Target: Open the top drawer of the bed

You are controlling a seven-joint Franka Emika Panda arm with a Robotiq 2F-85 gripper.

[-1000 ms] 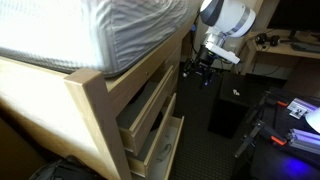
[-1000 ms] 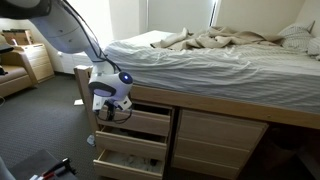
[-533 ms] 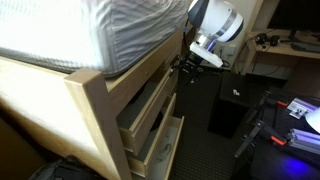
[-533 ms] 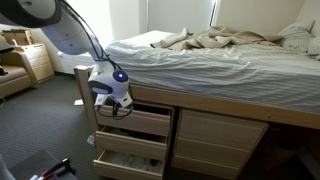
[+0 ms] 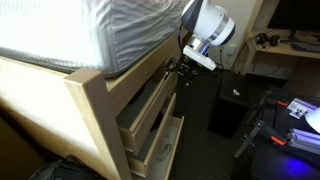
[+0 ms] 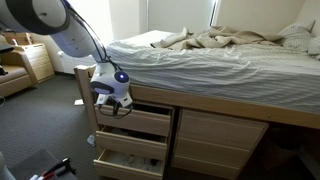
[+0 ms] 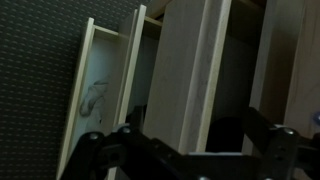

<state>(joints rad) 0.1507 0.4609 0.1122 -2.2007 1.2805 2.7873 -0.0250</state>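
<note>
Wrist view is filled by long flat panels of pale blond wood with smooth faces and thin edges, running up the picture. At the bottom the end effector [image 7: 186, 150] is seen as a dark, blurred shape. Its fingers [image 7: 100, 152] are spread well apart, one towards each lower corner, with a wood panel between them. At the left a pulled-out drawer [image 7: 100, 95] shows a whitish-grey floor with a crumpled greyish item lying on it. Which drawer of the stack it is cannot be told from this view.

What is hidden there is given in both exterior views. The bed [image 6: 232, 101] is built of thick square posts and rails. A deep mattress [image 6: 200, 68] in a wrinkled, finely striped white-grey cover is carried on it, with crumpled bedding [image 6: 235, 40] lying on top. The top drawer [image 6: 140, 123] sits directly under the side rail, next to the corner post. It is drawn out a little, with a dark gap showing behind its plain front. The lowest drawer [image 6: 128, 163] is drawn out further, so its pale floor is exposed. The end effector [image 6: 110, 107] is held at the upper edge of the top drawer, near the post. Whether wood is touched cannot be told. In an exterior view the rounded white wrist [image 5: 207, 24] is seen above the end effector [image 5: 180, 68], over dark carpet [image 5: 205, 150].
</note>
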